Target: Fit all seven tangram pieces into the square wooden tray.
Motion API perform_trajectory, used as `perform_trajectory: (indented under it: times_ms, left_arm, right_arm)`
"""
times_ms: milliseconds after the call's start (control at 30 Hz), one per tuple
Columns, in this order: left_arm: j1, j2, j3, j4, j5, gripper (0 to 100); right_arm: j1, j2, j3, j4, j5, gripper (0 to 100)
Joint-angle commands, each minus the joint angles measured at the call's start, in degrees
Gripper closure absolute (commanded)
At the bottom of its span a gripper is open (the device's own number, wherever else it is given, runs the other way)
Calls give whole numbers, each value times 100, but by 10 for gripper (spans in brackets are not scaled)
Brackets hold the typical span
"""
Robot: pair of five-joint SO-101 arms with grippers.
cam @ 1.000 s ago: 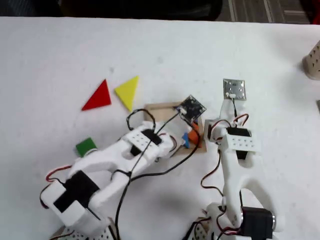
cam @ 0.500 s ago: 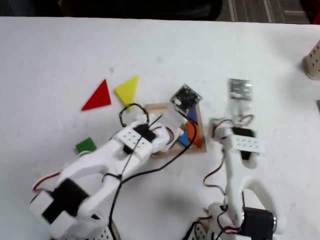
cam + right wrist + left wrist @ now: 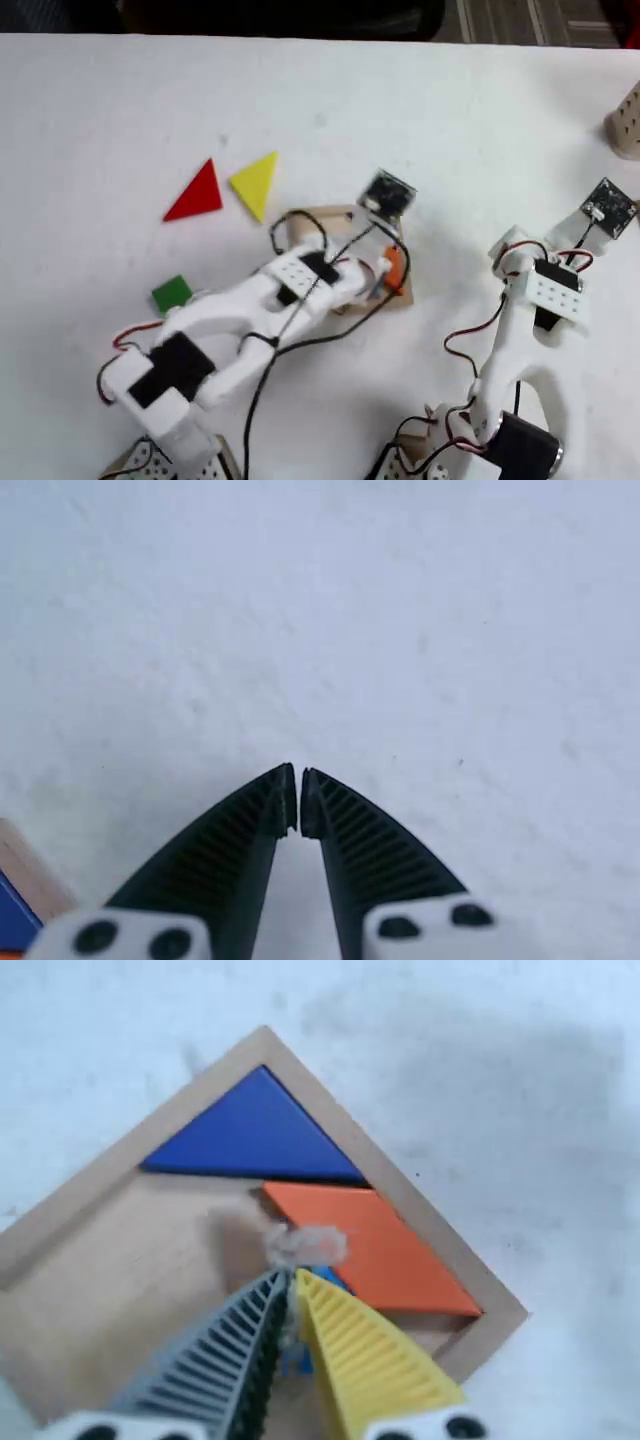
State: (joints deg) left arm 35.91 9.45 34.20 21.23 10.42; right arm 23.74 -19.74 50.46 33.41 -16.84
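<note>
Wooden square tray (image 3: 400,1197) holds blue triangle (image 3: 255,1130), orange parallelogram (image 3: 375,1250); ribbed right fingers (image 3: 230,860) closed.

White table (image 3: 450,110), beige perforated object (image 3: 626,125) at its right edge

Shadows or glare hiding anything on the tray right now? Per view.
Left wrist view: no glare on the wooden tray; the blue triangle and orange parallelogram are evenly lit, and a pale smudge sits just past the left pincer. High view: the left arm, not shadow, covers most of the tray. Right wrist view: the table is evenly lit around the right pincer.
</note>
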Motion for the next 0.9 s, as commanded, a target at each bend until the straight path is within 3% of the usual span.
perform_trajectory:
  times_ms: [0,233,867]
  left_arm:
    - [303,110,-387,-149,53,979]
    - [259,163,-360,-132,53,979]
    - [-646,101,-484,1556,79,979]
  right_arm:
    - [-48,-163,-237,-4,0,978]
    - [-127,-163,-229,-4,53,978]
    - [-303,-163,-149,-4,62,978]
